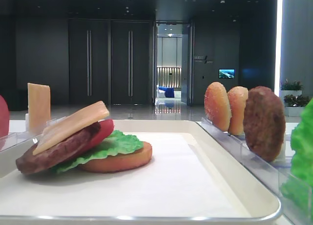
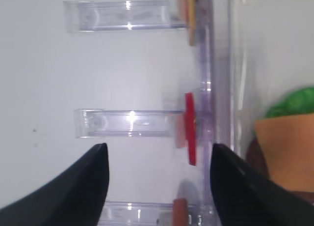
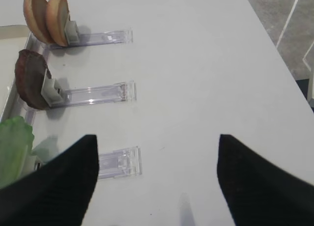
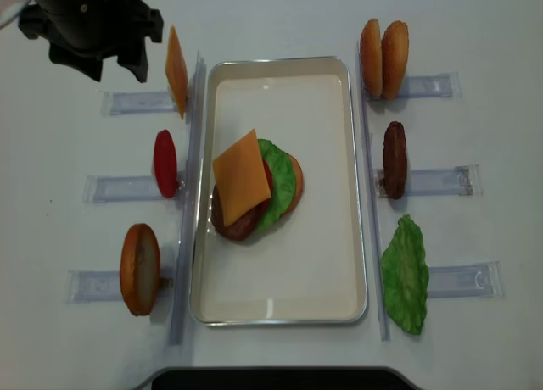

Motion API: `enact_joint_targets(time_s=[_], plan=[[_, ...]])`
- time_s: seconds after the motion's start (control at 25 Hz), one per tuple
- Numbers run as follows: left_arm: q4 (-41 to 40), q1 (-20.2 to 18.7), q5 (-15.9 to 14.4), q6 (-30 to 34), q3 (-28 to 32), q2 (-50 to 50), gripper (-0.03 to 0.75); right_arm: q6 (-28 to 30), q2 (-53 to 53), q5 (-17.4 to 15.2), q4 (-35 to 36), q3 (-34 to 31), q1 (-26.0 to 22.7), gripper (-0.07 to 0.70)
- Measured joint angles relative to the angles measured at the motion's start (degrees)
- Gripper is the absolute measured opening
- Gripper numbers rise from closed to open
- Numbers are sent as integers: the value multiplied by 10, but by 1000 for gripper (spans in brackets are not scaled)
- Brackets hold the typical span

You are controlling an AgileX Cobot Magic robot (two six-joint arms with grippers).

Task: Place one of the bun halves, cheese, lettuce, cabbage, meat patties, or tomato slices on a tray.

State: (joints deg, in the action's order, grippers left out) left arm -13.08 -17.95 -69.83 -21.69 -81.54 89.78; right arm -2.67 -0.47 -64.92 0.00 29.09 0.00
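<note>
One cheese slice (image 4: pixel 243 178) lies on top of the stack in the middle of the tray (image 4: pixel 280 309), tilted and overhanging toward the left of the overhead frame. Beneath it, from the low front view, come a dark meat patty, a red tomato slice (image 1: pixel 102 129), green lettuce (image 1: pixel 115 144) and a flat bun disc (image 1: pixel 122 161) resting on the tray floor.

A second cheese slice (image 4: pixel 176 70) stands upright in the clear rack at upper left of the overhead frame, just beside the left tool (image 4: pixel 89 25), which hangs over the counter (image 4: pixel 280 17) at the top left corner. In the left wrist view that tool's (image 2: pixel 157 179) dark fingers (image 2: pixel 73 191) stand wide apart with nothing between them, over a clear slotted rack (image 2: pixel 127 123) that carries an upright tomato slice (image 2: pixel 190 127).

Left of the tray in the overhead frame, a domed bun half (image 4: pixel 140 269) stands in the lowest rack. Right of the tray, two bun halves (image 4: pixel 383 58) stand together in the top rack, a spare patty (image 4: pixel 394 159) in the middle rack, and a loose lettuce leaf (image 4: pixel 405 275) at lower right.

The right tool (image 3: pixel 157 182) shows only in its own wrist view: its two black fingers (image 3: pixel 260 182) are spread wide over bare counter, gripping nothing, with the buns, patty and lettuce along the left edge of that frame.
</note>
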Motion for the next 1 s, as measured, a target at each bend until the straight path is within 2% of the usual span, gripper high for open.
enact_joint_targets(time_s=[0.24,0.4,0.52,0.72,0.84,1.0], plan=[[-9,156,-1,84,-2,1,492,0,0,0,0,0,0,485],[-11,237,-1,136,10,-3,492,0,0,0,0,0,0,485],[2,249,7,148,89,-49,492,0,0,0,0,0,0,485],[38,249,67,140,319,-199,492,0,0,0,0,0,0,485],[43,249,94,141,430,-281,492,0,0,0,0,0,0,485],[59,249,112,144,509,-392,492,0,0,0,0,0,0,485]])
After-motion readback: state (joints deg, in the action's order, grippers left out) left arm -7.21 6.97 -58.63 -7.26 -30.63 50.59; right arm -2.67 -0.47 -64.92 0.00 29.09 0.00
